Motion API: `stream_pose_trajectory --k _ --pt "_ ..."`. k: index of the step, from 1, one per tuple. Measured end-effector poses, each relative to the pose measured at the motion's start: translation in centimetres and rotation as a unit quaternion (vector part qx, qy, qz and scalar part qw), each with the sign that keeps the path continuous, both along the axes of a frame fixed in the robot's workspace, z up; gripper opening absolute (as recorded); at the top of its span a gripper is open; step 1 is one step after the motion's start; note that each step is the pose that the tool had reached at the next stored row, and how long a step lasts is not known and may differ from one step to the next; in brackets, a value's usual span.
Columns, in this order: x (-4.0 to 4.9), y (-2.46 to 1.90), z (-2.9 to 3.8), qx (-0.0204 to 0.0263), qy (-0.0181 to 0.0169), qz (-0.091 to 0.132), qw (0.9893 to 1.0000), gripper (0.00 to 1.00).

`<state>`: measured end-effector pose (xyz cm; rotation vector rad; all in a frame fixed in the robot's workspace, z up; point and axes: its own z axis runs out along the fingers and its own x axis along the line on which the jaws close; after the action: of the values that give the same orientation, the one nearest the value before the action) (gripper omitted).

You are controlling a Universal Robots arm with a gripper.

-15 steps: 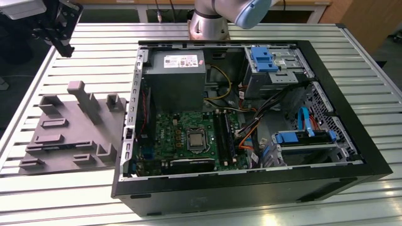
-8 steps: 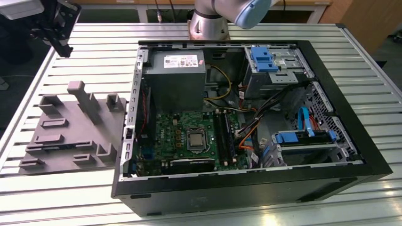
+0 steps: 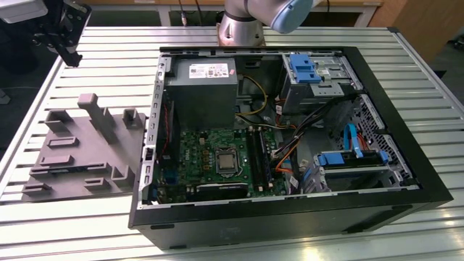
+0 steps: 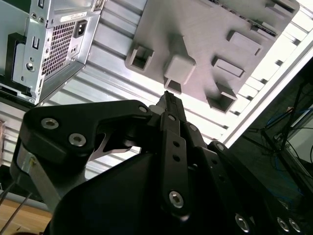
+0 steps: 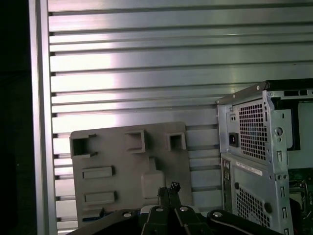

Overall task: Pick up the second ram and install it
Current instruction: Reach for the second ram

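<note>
1 open computer case (image 3: 406,179) lies on its side on the slatted table (image 3: 108,54), toward the exterior view's right. 1 fixture block (image 3: 73,157) lies just beside it on the left. Inside the case, the power supply (image 3: 203,87) sits at the far end and the motherboard (image 3: 195,157) nearer, with what appear to be memory slots (image 3: 259,152) along its right side. The gripper (image 3: 71,58) hangs over the table behind the fixture block.

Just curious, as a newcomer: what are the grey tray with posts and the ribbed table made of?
The grey tray looks like matte plastic: uniform dull grey, rounded moulded posts, no glare. The table seems bare aluminium, satin finish: silvery slotted profiles with bright streaky reflections.
</note>
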<state>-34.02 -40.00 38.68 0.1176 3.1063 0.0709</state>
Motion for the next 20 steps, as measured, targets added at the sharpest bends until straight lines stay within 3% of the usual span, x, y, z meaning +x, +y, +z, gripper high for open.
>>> stream_pose_trajectory --k 20 --pt "-0.26 -0.8 -0.25 0.0 0.0 0.0 1.0 0.11"
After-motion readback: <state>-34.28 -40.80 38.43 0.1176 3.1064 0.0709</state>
